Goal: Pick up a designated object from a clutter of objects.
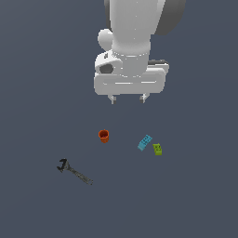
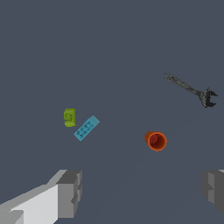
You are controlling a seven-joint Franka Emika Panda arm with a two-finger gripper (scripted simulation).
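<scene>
Lying flat: studded rectangular teal-blue brick.

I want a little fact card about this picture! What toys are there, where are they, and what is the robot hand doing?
surface: plain dark grey floor
blue brick: teal, studded, lying flat, close beside the green one
green brick: lime, studded, on the blue brick's exterior-view right
cup: small orange-red, upright, open top, standing alone
wrench: dark grey metal, lying flat, farthest to the exterior view's left
robot hand: gripper raised above the toys, jaws wide apart, holding nothing
</scene>
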